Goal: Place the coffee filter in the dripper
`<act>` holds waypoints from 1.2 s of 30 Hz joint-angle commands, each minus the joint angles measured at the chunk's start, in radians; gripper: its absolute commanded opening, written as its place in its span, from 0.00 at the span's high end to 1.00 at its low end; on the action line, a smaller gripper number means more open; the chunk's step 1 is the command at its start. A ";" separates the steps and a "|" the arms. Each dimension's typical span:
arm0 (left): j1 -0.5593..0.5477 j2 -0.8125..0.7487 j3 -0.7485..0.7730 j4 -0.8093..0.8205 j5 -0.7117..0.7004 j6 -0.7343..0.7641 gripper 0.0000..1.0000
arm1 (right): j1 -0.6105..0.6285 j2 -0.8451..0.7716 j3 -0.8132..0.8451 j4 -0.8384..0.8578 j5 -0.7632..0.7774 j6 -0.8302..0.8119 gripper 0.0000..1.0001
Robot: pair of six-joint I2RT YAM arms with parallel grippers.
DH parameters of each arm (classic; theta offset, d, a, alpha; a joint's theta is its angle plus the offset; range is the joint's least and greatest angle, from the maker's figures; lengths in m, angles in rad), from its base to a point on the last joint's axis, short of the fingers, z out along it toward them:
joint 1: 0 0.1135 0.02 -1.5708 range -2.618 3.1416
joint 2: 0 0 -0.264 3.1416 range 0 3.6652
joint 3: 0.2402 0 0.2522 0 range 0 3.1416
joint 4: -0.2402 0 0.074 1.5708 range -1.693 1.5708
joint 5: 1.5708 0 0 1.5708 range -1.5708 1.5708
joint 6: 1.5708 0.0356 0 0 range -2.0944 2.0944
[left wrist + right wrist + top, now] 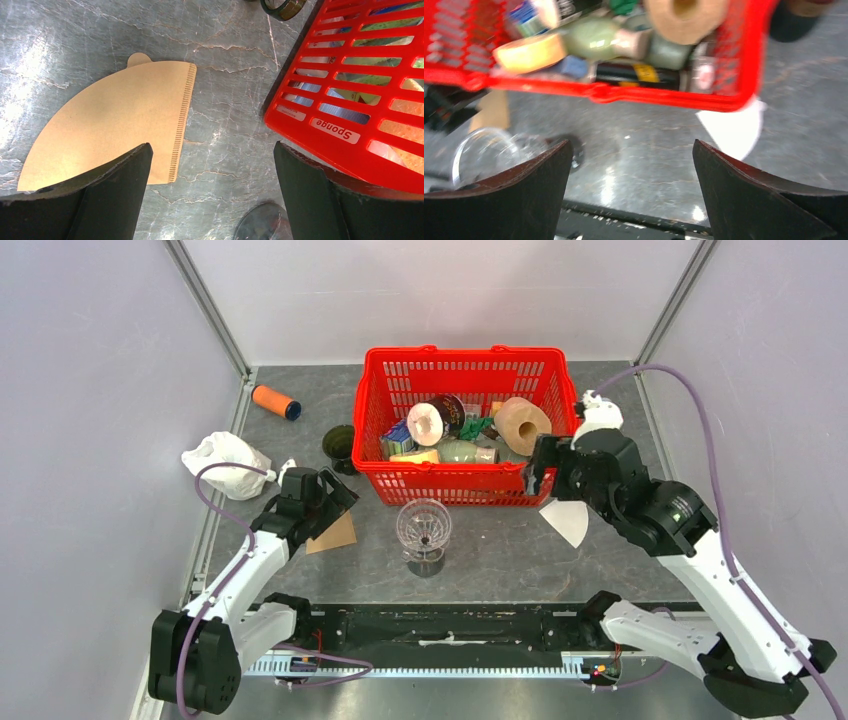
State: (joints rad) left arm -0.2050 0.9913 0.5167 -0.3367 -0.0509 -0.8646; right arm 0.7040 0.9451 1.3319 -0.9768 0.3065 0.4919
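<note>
Brown paper, light and floppy: the coffee filter [115, 120] lies flat on the table [75, 40] toward its left edge, left of the glass dripper [424, 525]. My left gripper [210, 167] hovers above it, wide open and empty; my right gripper [631, 165] is open too. Probably best pinched at the crimped seam.

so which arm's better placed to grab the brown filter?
Left. The left claw, open, hangs directly above the brown filter. The right claw, also open, is beyond the dripper by the red basket.
</note>
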 commanded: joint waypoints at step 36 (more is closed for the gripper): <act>-0.004 -0.120 -0.015 0.002 -0.028 0.033 0.02 | -0.867 0.380 -0.582 0.394 -0.203 0.137 0.15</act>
State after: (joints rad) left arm -0.2050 0.8818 0.5091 -0.3439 -0.0761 -0.8532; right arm -0.1558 1.2903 0.7944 -0.7410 0.1047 0.5964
